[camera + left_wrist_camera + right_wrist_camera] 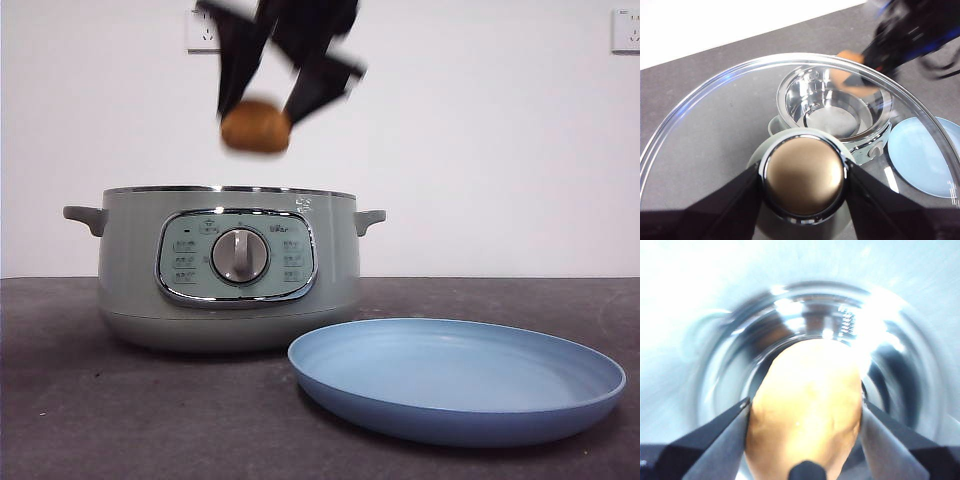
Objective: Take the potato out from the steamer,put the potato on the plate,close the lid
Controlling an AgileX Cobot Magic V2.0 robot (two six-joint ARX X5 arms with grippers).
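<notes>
My right gripper (262, 118) is shut on the orange-brown potato (256, 126) and holds it in the air above the open sage-green steamer (228, 265). In the right wrist view the potato (807, 410) fills the space between the jaws, with the steamer's shiny inner bowl (805, 330) below it. My left gripper (805, 177) is shut on the knob (804, 175) of the glass lid (715, 125), held high and off to the side of the steamer (835, 107). The light-blue plate (560, 375) lies on the table in front of the steamer, to its right.
The steamer's side handles (86, 217) stick out on both sides. The dark table (60, 400) runs back to a white wall with power sockets (203, 30). The plate (920, 155) also shows through the lid in the left wrist view.
</notes>
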